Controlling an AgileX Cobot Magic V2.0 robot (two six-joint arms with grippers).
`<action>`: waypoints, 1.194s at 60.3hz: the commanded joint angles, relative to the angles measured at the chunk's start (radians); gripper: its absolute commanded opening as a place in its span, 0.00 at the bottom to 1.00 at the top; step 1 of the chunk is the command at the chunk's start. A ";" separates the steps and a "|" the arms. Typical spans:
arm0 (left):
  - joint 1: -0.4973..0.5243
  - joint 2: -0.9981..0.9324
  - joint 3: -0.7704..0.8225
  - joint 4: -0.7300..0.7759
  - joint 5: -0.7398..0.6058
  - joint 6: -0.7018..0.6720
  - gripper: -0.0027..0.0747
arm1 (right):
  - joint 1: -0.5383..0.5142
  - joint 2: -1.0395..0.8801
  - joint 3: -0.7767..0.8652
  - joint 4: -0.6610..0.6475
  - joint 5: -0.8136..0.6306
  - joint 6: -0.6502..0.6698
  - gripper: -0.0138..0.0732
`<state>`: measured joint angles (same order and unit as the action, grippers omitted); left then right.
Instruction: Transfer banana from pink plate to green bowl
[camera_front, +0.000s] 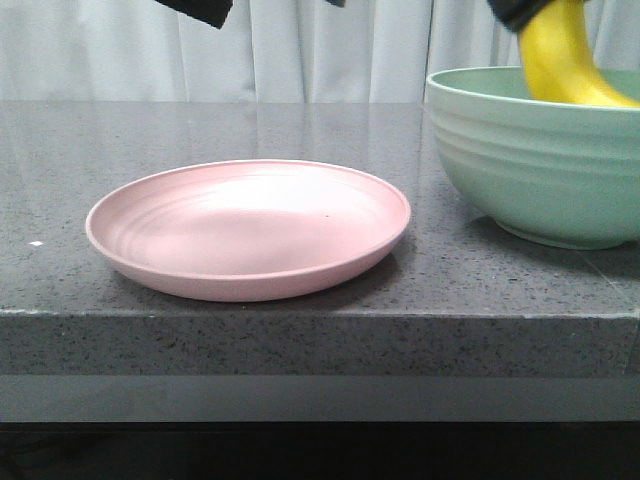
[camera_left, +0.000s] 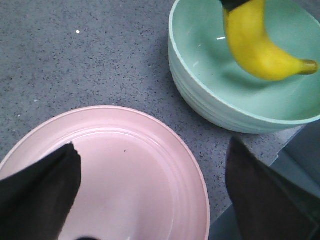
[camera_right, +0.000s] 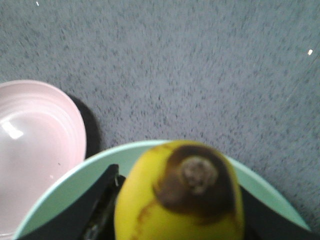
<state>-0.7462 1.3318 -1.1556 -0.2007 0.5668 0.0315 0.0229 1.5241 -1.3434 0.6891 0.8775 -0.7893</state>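
The banana (camera_front: 560, 55) hangs over the green bowl (camera_front: 545, 170) at the right, its lower end dipping inside the rim. My right gripper (camera_right: 177, 220) is shut on the banana (camera_right: 180, 200), whose dark end faces the camera. The left wrist view shows the banana (camera_left: 255, 45) above the bowl's (camera_left: 200, 105) hollow. The pink plate (camera_front: 250, 230) lies empty at the table's middle. My left gripper (camera_left: 150, 195) is open and empty above the plate (camera_left: 130, 170); only a dark part of it shows at the front view's top edge.
The dark speckled stone table (camera_front: 320, 130) ends in a front edge close to the plate. A white curtain (camera_front: 330, 50) hangs behind the table.
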 joint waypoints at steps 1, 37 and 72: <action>-0.008 -0.025 -0.032 -0.012 -0.063 -0.004 0.78 | 0.001 -0.020 0.000 0.025 -0.049 -0.012 0.35; -0.008 -0.025 -0.032 -0.012 -0.063 -0.004 0.78 | 0.001 -0.017 0.015 0.025 -0.076 -0.011 0.76; 0.280 -0.025 -0.032 0.005 -0.068 -0.004 0.15 | 0.001 -0.215 0.014 -0.176 -0.035 0.506 0.10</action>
<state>-0.5289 1.3318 -1.1556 -0.1931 0.5552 0.0315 0.0229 1.3618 -1.3004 0.5249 0.8636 -0.3396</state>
